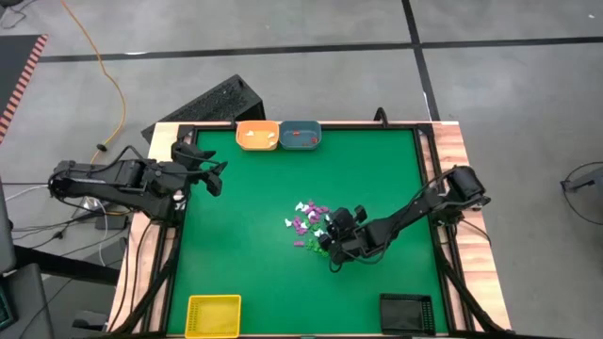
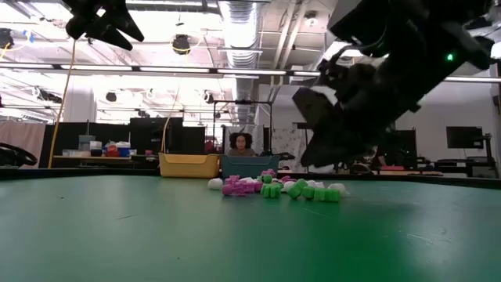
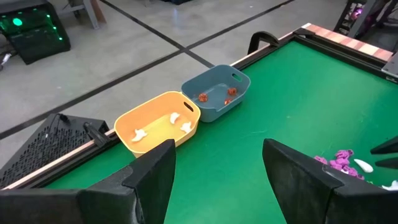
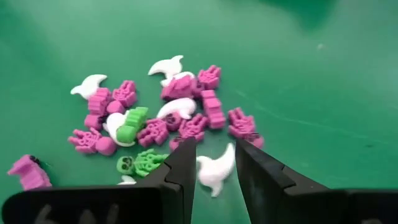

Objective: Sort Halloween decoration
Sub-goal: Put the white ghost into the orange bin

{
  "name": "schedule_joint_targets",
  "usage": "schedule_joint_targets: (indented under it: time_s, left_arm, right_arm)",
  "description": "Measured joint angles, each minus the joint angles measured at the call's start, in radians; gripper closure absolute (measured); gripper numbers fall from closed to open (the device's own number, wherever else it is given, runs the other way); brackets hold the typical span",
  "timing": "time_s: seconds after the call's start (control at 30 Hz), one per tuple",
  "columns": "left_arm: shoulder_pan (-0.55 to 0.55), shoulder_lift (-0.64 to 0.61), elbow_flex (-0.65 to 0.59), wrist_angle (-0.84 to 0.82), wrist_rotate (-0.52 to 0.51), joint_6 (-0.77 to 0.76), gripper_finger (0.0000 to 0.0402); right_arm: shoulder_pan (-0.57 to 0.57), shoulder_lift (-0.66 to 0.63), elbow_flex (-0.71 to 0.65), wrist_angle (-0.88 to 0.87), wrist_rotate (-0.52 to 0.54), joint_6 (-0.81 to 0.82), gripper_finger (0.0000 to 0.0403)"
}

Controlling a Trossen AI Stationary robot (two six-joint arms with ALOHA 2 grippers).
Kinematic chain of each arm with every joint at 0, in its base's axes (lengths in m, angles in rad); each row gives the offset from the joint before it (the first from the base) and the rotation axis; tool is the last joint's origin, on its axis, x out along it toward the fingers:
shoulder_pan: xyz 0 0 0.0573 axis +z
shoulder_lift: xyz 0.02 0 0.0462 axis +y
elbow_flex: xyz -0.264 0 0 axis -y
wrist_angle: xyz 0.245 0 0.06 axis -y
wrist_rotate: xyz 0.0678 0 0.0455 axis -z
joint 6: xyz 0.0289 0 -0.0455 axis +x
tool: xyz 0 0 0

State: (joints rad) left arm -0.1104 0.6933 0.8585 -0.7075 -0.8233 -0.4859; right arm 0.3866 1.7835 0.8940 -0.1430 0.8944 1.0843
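The Halloween decoration is a loose pile of tiny purple, white and green trinkets (image 1: 306,221) lying on the green table near its middle, also seen in the low view (image 2: 274,188) and the right wrist view (image 4: 180,112). My right gripper (image 4: 216,152) hovers at the pile's near-right side (image 1: 330,243), part open over one white ghost trinket (image 4: 214,173). My left gripper (image 3: 217,162) stands open and holds nothing, raised above the table's far left part (image 1: 215,179). My right gripper has the white ghost's body (image 4: 211,177) between its two parted fingers, not yet gripping it. The fingers slant down from the table's right side. The ghost lies on the green cloth, at the pile's edge.
An orange tray (image 1: 257,135) holding white pieces and a blue tray (image 1: 301,136) holding orange-red pieces stand side by side at the far edge. A yellow tray (image 1: 213,314) and a black tray (image 1: 407,312) sit at the near edge. A raised rim (image 1: 429,179) borders the table.
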Motion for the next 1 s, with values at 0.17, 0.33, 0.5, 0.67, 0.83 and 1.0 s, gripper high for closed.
schedule_joint_targets:
  time_s: [0.17, 0.33, 0.5, 0.67, 0.83, 1.0]
  left_arm:
    - [0.0, 0.0, 0.0, -0.001, 0.0, -0.002, 0.017]
    - [0.0, 0.0, 0.0, -0.001, 0.0, -0.005, 0.017]
    - [0.0, 0.0, 0.0, -0.001, 0.0, -0.008, 0.017]
    - [0.0, 0.0, 0.0, -0.001, 0.0, -0.008, 0.017]
    - [0.0, 0.0, 0.0, -0.001, 0.0, -0.021, 0.017]
    - [0.0, 0.0, 0.0, -0.001, 0.0, -0.026, 0.017]
  right_arm:
    - [0.0, 0.061, 0.0, 0.022, 0.002, 0.051, 0.0276]
    - [0.0, 0.117, 0.001, 0.028, 0.009, 0.126, 0.0276]
    - [0.008, 0.134, 0.003, 0.023, 0.027, 0.179, 0.0276]
    - [-0.001, 0.134, 0.003, 0.02, 0.019, 0.142, 0.0276]
    - [-0.015, 0.134, 0.003, 0.015, 0.009, 0.141, 0.0285]
    - [-0.026, 0.134, 0.002, 0.014, -0.001, 0.141, 0.0318]
